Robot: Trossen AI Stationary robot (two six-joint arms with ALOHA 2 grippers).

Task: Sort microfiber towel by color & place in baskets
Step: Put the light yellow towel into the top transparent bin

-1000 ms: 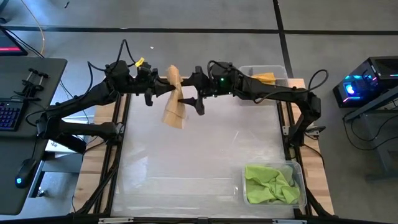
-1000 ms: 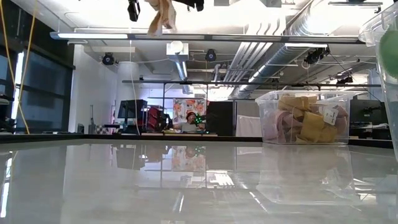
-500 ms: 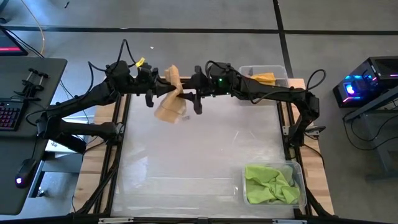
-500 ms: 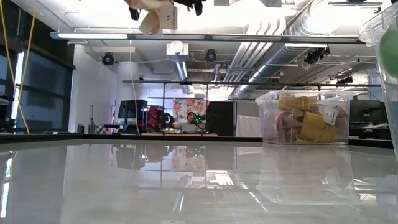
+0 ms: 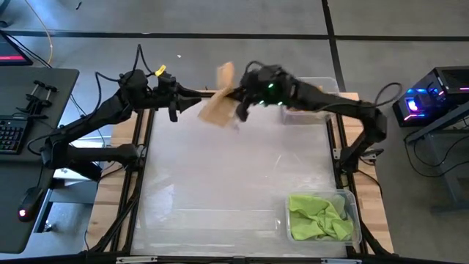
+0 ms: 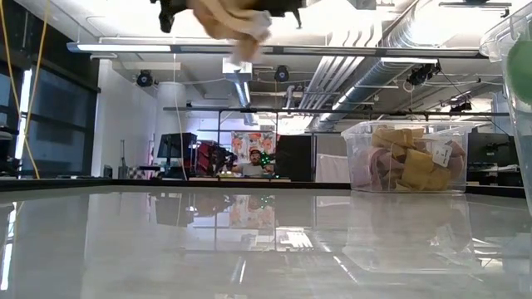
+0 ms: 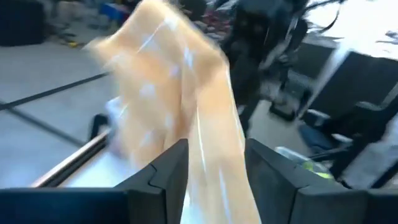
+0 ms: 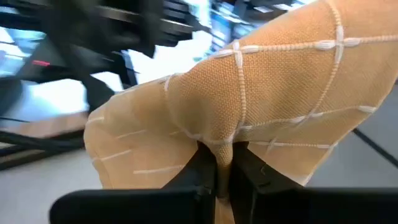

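Tan towel (image 5: 218, 110) is hanging pinched in the right gripper (image 5: 238, 103); left gripper (image 5: 173, 106), spread, is nearby. Next: carrying it to the tan basket (image 5: 322, 86).

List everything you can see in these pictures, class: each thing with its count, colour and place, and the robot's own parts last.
Tan towel: one, tan with a pale grid, held in the air above the table's far edge.
Baskets: two, clear; one at the far right corner holding tan towels, one at the near right corner.
Green towels: crumpled pile, bright green, in the near right basket.
Table: one, pale glossy top.
Desk: one, dark, left of the table.
Left hand: one, dark, open, beside the tan towel.
Right hand: one, dark, shut on the tan towel.
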